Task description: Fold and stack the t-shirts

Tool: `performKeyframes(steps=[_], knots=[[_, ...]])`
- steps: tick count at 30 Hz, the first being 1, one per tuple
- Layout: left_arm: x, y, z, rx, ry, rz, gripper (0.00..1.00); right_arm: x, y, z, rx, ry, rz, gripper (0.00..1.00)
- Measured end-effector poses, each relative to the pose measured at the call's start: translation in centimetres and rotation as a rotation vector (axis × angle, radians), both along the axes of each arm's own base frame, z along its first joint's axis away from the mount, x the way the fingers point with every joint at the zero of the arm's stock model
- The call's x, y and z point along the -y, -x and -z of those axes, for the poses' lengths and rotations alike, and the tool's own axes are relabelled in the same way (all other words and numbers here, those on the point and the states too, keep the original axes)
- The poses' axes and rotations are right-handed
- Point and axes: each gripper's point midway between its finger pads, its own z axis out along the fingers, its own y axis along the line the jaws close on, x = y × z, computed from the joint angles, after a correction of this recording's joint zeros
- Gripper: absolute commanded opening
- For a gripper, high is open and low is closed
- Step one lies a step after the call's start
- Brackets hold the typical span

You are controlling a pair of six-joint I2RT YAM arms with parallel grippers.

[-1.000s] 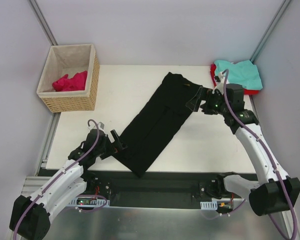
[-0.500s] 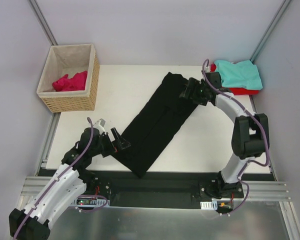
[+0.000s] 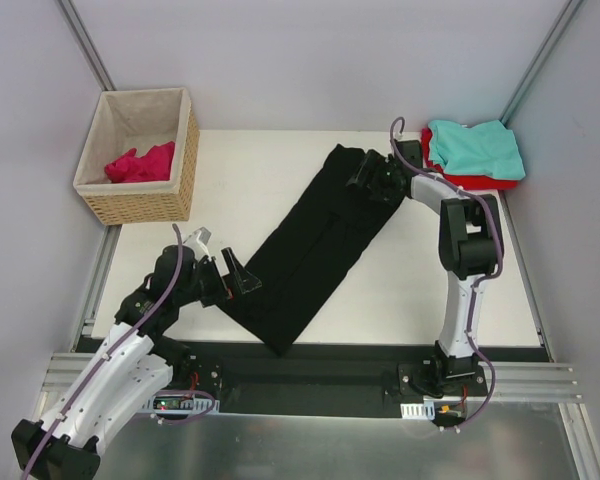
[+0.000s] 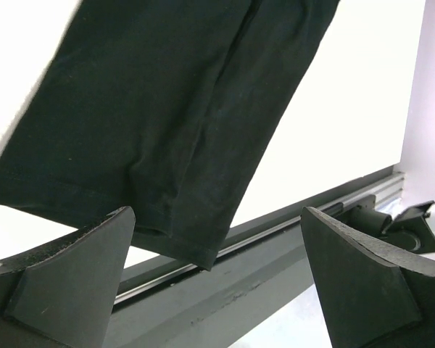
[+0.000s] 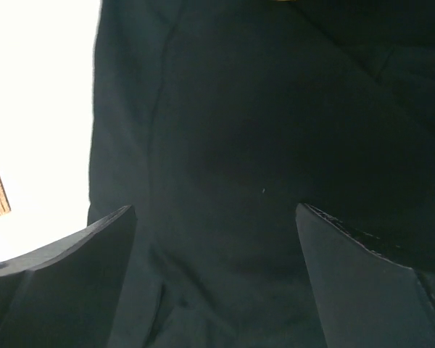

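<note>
— T-shirts first: the large black cloth t-shirt [image 3: 315, 250] is lying as a long folded strip, slanting across the white table [image 3: 430, 285]. The left gripper [image 3: 235, 278] is hovering at its near hem, jaws spread, gripping nothing.
— If it's catching only one layer, the fold is coming apart.
— The right gripper [image 3: 366, 180], also spread, is hanging over the far end, possibly brushing the cloth.
— Uneven lifting is risking skew, or a drag into the folded teal t-shirt [image 3: 477, 148] lying on the red t-shirt [image 3: 480, 182] beyond.
</note>
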Motion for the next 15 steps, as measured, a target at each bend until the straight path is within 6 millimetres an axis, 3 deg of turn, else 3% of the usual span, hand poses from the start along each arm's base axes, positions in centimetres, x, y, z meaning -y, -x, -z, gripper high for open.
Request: performKeyframes(steps=[2,15], knots=[[-0.1,-0.2,0.0,-0.005,-0.011,-0.005,0.99,-0.3,-0.5,1.1,-0.02,-0.014,0.001,0.96],[-0.6,-0.8,0.5,-0.027,-0.067,-0.024,0.99,-3.3,-5.7,0.5,-0.02,-0.136,0.002,0.96]])
